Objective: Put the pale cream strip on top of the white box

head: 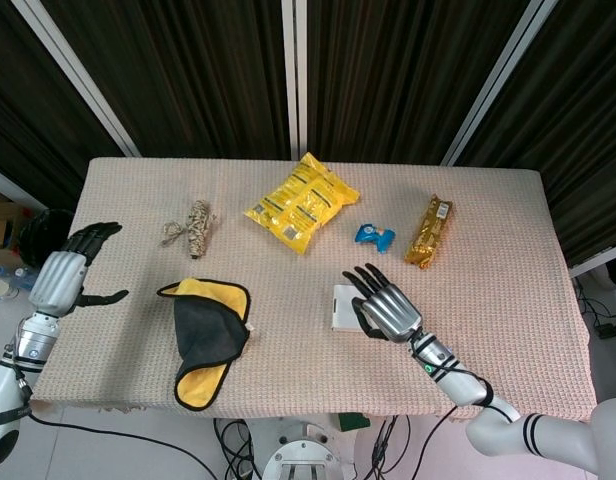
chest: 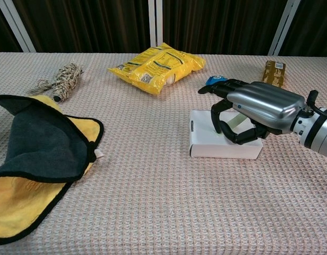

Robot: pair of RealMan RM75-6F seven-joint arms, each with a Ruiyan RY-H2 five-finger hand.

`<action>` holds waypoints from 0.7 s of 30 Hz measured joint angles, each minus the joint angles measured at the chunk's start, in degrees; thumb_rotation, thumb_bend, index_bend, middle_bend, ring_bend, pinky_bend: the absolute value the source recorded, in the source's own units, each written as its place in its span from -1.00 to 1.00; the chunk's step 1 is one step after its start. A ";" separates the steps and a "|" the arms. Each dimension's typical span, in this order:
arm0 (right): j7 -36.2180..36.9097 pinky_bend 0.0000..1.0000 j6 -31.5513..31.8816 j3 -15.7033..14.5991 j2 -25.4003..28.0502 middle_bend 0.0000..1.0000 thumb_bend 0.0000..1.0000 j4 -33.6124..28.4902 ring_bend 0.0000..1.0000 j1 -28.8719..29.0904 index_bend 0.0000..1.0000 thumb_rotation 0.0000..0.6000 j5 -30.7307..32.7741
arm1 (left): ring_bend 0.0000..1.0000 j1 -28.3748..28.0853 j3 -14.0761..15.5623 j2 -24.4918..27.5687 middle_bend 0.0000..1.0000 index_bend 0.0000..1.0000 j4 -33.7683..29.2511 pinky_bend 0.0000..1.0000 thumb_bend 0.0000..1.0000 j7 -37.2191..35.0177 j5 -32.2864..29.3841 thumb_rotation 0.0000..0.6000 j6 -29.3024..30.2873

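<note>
Pale cream strip showed only as a sliver in the chest view, lying over the top of the white box right of frame centre, beneath the curled fingers of the right hand. Whether the fingers were pinching the strip or merely arched over it, I could not tell; the strip looked to rest on the box lid. In the head view the same hand covered most of the box and hid the strip.

The left hand hung at the left edge of the table, fingers apart, holding nothing.

The risk, as I judged it, lay in the release: if a fingertip caught the light strip as the hand lifted, it could be dragged off the lid onto the cloth-like tabletop, or the box itself nudged.
</note>
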 measured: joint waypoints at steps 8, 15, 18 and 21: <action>0.69 -1.00 0.97 0.05 0.30 -0.93 0.35 -0.17 -1.00 -0.16 -0.01 0.49 -0.44 | -0.81 0.01 0.03 -0.03 -0.76 -0.74 -0.01 -0.72 -1.00 0.06 0.02 1.00 -0.04; 0.38 -1.00 -0.09 -0.12 0.27 -0.93 0.35 0.12 -1.00 -0.06 -0.01 0.49 0.14 | -0.81 -0.12 0.05 -0.15 -0.76 -0.74 -0.06 -0.72 -1.00 0.21 0.05 1.00 -0.25; 0.24 -1.00 -0.57 -0.33 0.10 -0.93 0.35 0.34 -1.00 0.03 -0.01 0.49 0.36 | -0.81 -0.11 0.09 -0.15 -0.76 -0.74 -0.08 -0.72 -1.00 0.34 -0.02 1.00 -0.36; 0.55 -1.00 -0.30 -0.33 0.07 -0.93 0.35 0.25 -1.00 0.05 -0.01 0.49 0.12 | -0.81 -0.07 0.11 -0.09 -0.76 -0.74 -0.10 -0.72 -1.00 0.35 -0.07 1.00 -0.39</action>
